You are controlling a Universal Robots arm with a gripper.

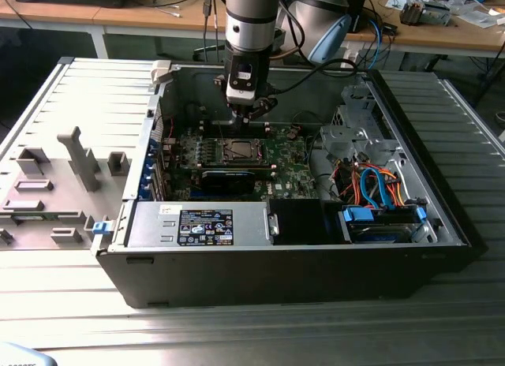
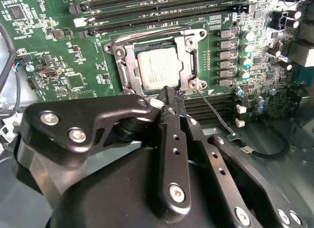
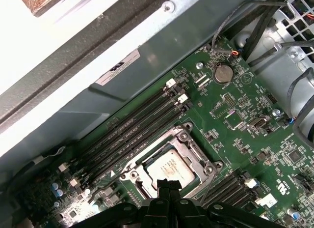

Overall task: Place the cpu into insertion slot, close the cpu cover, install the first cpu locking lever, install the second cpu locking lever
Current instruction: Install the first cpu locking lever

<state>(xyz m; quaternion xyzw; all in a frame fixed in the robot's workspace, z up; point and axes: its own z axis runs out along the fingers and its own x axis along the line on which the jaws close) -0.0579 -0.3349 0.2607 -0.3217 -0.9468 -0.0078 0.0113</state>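
— Where's the gripper [image 2: 169, 98]?
— Above the open computer case [image 1: 442, 224], fingers pressed together on nothing, tips just over the cpu cover [image 2: 189, 53].
— And the cpu [image 2: 159, 68]?
— Flat in the insertion slot [image 3: 147, 181], edges square with the rim.

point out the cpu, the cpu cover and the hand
cpu [image 2: 159, 70], second wrist view, middle of its silvery top
cpu cover [image 2: 192, 53], second wrist view, one side bar of the frame
hand [image 2: 170, 93], second wrist view, its fingertips' end
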